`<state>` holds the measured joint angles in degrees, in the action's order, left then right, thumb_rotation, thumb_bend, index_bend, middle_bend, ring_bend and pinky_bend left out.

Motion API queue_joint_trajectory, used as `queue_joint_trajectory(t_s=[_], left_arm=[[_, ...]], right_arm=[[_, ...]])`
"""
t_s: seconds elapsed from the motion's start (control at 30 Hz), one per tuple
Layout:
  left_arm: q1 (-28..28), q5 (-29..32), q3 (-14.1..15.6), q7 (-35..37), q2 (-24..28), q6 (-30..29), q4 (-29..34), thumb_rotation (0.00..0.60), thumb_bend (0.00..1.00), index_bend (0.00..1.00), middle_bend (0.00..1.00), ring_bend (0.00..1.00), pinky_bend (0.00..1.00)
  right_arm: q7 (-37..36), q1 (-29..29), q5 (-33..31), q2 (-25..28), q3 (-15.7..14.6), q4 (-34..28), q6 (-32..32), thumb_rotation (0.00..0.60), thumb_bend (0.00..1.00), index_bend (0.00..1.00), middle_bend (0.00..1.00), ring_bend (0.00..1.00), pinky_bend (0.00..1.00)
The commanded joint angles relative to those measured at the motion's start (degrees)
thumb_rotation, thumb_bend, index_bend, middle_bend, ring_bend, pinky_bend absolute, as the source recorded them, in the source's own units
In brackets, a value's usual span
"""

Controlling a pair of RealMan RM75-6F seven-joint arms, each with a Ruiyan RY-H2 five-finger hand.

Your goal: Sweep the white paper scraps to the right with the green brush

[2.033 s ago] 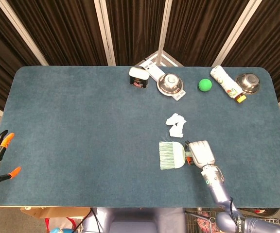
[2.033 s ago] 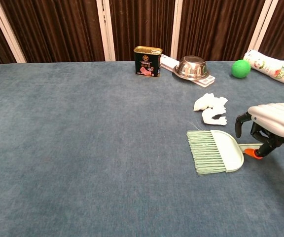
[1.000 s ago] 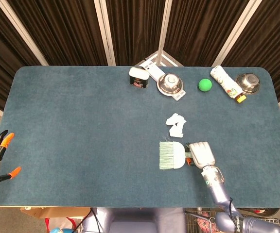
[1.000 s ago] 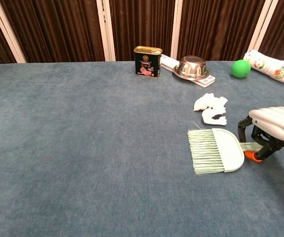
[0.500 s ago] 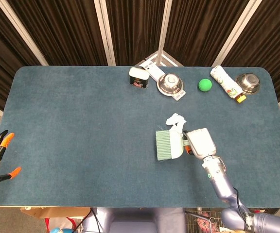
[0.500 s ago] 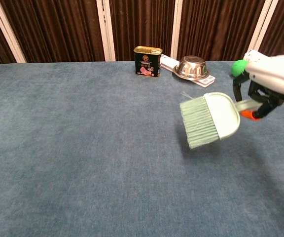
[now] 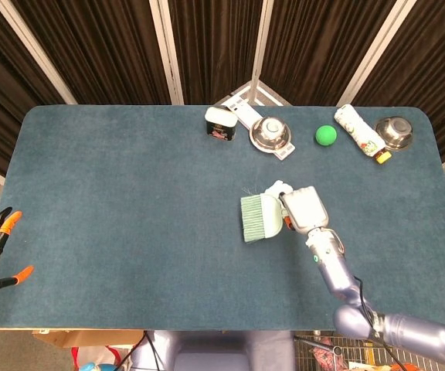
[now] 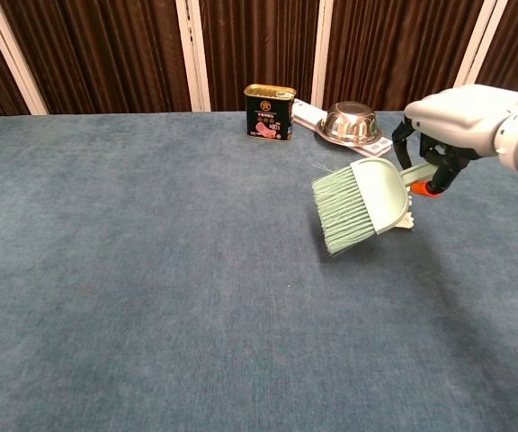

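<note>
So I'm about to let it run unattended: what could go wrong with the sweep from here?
Two risks. The green brush hangs in the air in the right hand, directly over the white paper scraps; if it drops straight down it may pin them instead of landing to their left. Also, a long rightward stroke could scatter scraps toward the green ball and bottle at the far right edge.

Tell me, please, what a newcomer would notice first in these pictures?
Probably the green brush, held off the blue table by the right hand right of the middle, bristles pointing left. White paper scraps peek out just behind it. Along the far edge stand a tin, two steel bowls and a green ball.
</note>
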<state>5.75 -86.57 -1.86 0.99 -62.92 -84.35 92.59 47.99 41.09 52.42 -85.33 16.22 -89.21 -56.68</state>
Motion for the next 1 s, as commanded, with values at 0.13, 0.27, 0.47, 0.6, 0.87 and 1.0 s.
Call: queue_joint_trajectory(t_s=[0.13,0.27,0.47,0.6,0.87,1.0], left_arm=[[0.3,0.8,-0.2,0.7,0.3,0.9,0.1,0.6,0.0,0.0,0.0,0.0,0.0],[0.4,1.0,-0.2,0.9,0.5,1.2,0.3,0.6,0.0,0.0,0.0,0.0,0.0],[0.3,1.0,-0.1,0.9,0.7,1.1,0.6,0.6,0.0,0.0,0.0,0.0,0.0],[0.2,0.9,0.0,0.9,0.7,1.0,0.7,0.6,0.0,0.0,0.0,0.0,0.0],[0.3,0.3,0.1,0.4,0.6,0.8,1.0,0.6,0.0,0.0,0.0,0.0,0.0],[0.4,0.1,0.1,-0.1,0.5,0.9,1.2,0.6,0.0,0.0,0.0,0.0,0.0]], right_arm=[[2.3,3.8,-4.0,-3.1,0.0,7.2,2.5,0.6,0.61,0.83,0.9,0.92,0.85],[3.3,4.9,-5.0,-3.2,-0.6,11.2,2.8,0.6,0.61,0.83,0.9,0.92,0.85],[5.4,5.0,-6.8,-1.0,-1.5,16.1,2.1,0.6,0.61,0.83,0.9,0.92,0.85],[7.4,4.5,-7.3,1.9,-2.7,18.2,1.2,0.6,0.61,0.84,0.9,0.92,0.85],[11.9,3.7,-7.4,8.4,-4.0,18.3,-2.6,0.6,0.61,0.85,0.9,0.92,0.85],[11.9,3.5,-7.0,11.5,-3.4,14.5,-4.3,0.6,0.61,0.85,0.9,0.92,0.85]])
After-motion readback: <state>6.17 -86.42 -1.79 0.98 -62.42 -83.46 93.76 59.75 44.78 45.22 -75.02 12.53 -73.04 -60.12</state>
